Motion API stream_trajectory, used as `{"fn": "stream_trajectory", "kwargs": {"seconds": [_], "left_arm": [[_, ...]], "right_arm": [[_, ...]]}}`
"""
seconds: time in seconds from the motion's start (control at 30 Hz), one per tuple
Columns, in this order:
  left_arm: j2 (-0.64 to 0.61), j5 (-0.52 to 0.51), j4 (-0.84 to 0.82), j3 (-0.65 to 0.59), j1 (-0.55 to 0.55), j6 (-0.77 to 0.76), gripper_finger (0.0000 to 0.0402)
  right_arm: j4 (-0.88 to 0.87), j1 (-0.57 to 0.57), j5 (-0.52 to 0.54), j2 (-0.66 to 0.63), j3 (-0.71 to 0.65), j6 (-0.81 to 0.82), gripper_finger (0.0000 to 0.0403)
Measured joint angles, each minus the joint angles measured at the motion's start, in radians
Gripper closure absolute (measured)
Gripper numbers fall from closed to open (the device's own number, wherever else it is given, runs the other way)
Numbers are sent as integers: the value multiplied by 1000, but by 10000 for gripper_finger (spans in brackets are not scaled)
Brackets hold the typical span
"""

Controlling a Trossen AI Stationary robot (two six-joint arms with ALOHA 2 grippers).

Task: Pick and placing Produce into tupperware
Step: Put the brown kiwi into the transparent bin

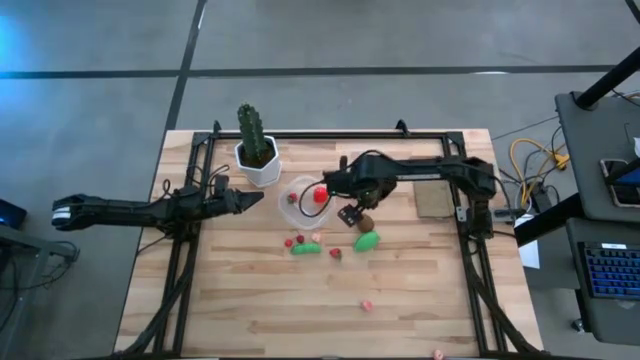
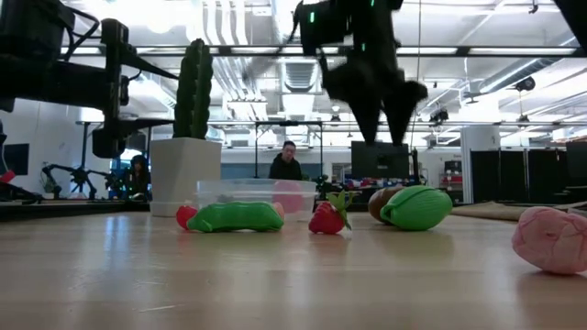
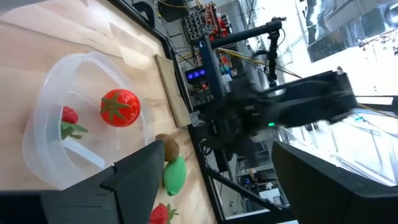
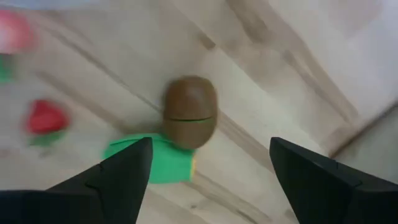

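The clear tupperware point(image 1: 297, 205) point(image 3: 46, 143) sits beside the white cactus pot. It holds a red tomato point(image 1: 320, 195) point(image 3: 120, 107) and a small red piece point(image 3: 69, 116). My right gripper point(image 1: 350, 214) point(image 4: 208, 168) hangs open above the brown oval point(image 1: 366, 223) point(image 4: 190, 112), which lies on the table against a green piece point(image 1: 366, 240) point(image 4: 155, 160). A green pod point(image 1: 305, 248) point(image 2: 236, 216), a strawberry point(image 1: 335, 253) point(image 2: 326, 218) and tiny red bits point(image 1: 288, 241) lie nearby. My left gripper point(image 1: 240, 200) point(image 3: 230, 186) is open at the tupperware's left side.
A tall cactus in a white pot point(image 1: 258, 160) point(image 2: 183, 170) stands just beyond the tupperware toward the far edge. A pink piece point(image 1: 367, 304) point(image 2: 550, 240) lies toward the near edge, another point(image 1: 437, 353) at the edge itself. A tan pad point(image 1: 433, 198) lies at the right. People show in the room behind.
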Motion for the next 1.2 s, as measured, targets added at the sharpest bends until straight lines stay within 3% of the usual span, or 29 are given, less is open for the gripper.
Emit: {"fn": "stream_trajectory", "kwargs": {"seconds": [0.23,0.43,1.2], "left_arm": [[-3,2,1,7,0,-1,118],[1,-4,18,9,0,-1,118],[3,-37,19,12,0,-1,118]], "right_arm": [[18,12,-8,80,-46,11,88],[150,18,-11,80,-75,21,80],[308,36,-40,79,-250,18,76]]}}
